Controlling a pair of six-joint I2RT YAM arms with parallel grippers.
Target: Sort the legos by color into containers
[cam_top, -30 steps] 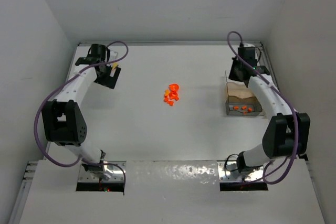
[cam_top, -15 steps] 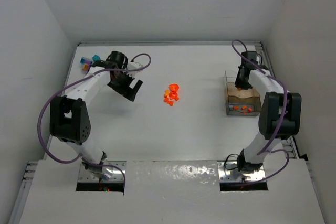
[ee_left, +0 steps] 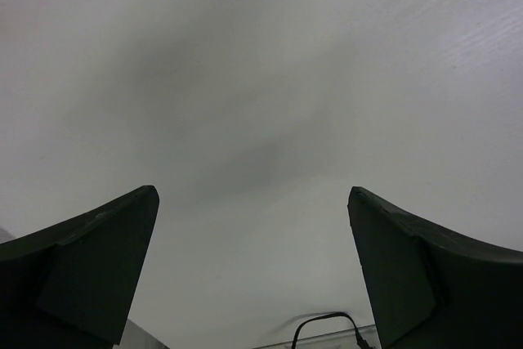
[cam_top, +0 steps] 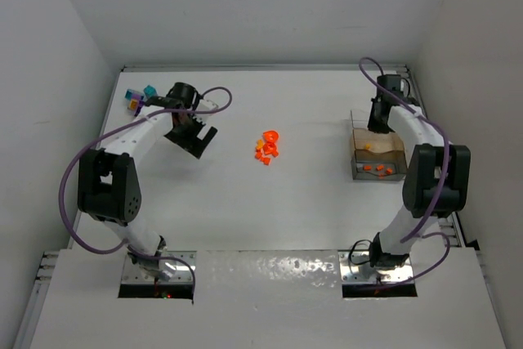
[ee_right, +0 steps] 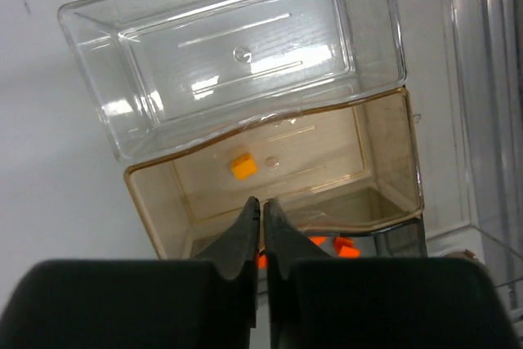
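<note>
Hovering over the bins [ee_right: 384, 38], right gripper [ee_right: 261, 206] is pinched together, holding nothing. A yellow-orange brick [ee_right: 243, 166] lies in the amber bin [ee_right: 391, 153]. And the left gripper [ee_left: 253, 202] gapes wide, empty.

We look down on a white table [cam_top: 245, 202]. In the middle lies a little heap of orange legos [cam_top: 266, 147]. In the far left corner sits a small bunch of blue-green, purple and yellow bricks [cam_top: 139, 98]. The left gripper [cam_top: 200, 141] hangs between that bunch and the heap, with its two fingers spread wide. On the right side stand the clear containers [cam_top: 386, 153]. The nearest one has a few orange pieces [cam_top: 377, 170] inside. The right gripper [cam_top: 376, 126] is above their far end.
</note>
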